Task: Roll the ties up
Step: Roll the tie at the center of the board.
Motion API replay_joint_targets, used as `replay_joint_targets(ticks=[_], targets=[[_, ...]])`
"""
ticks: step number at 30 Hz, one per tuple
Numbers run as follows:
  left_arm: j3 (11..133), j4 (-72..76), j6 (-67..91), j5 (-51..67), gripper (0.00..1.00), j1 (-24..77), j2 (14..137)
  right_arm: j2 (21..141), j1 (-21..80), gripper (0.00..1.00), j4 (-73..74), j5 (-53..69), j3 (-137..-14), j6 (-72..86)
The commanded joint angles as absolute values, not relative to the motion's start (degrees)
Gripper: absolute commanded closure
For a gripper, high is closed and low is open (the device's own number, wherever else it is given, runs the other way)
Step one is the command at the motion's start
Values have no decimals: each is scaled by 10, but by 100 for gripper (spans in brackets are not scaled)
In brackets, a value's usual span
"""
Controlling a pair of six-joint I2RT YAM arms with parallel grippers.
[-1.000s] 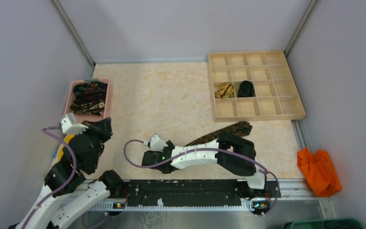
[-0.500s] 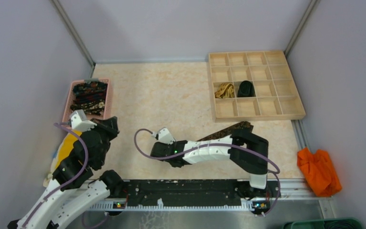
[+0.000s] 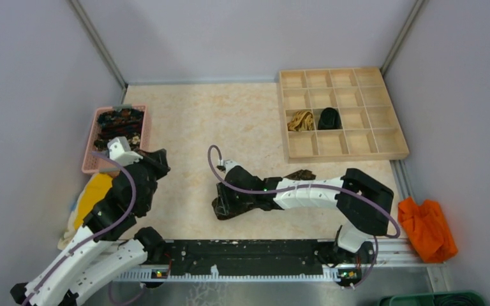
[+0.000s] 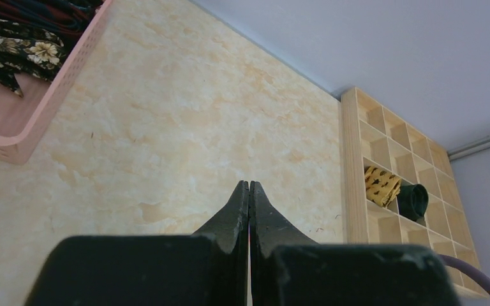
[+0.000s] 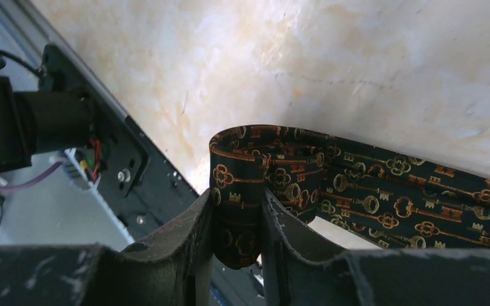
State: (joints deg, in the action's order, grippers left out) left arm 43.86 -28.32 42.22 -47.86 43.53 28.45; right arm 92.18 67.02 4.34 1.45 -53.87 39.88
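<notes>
The tie [image 5: 383,191], dark with gold keys, lies by the near edge of the table [image 3: 230,127], its end turned into a first loop. The right gripper [image 5: 237,236] is clamped on that loop, so rolling appears barely started. The next move likely calls for wrist rotation to wind on more fabric. The left gripper [image 4: 249,191] hangs over the table's left side, fingers pressed together and empty.

The middle of the table [image 3: 230,121] lies bare from the far edge toward the near one, free for passing. The basket [image 3: 89,153] stands at the left edge; the tray [image 3: 399,150] fills the far right corner. Just inside the near edge the right arm [image 3: 306,194] stretches across, its gripper [image 5: 237,210] clamped on the tie [image 5: 389,197]. The left arm [image 3: 124,197] hangs over the near left corner.
</notes>
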Motion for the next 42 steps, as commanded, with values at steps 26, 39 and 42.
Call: replay_joint_targets(ticks=[26, 39, 42], targets=[[400, -87, 359, -327, 100, 433, 503, 850, 547, 72, -262, 174, -276, 500], [363, -38, 356, -309, 100, 433, 553, 849, 527, 72, -289, 192, -270, 491], [354, -32, 369, -307, 100, 433, 575, 875, 526, 73, -346, 239, -271, 520]])
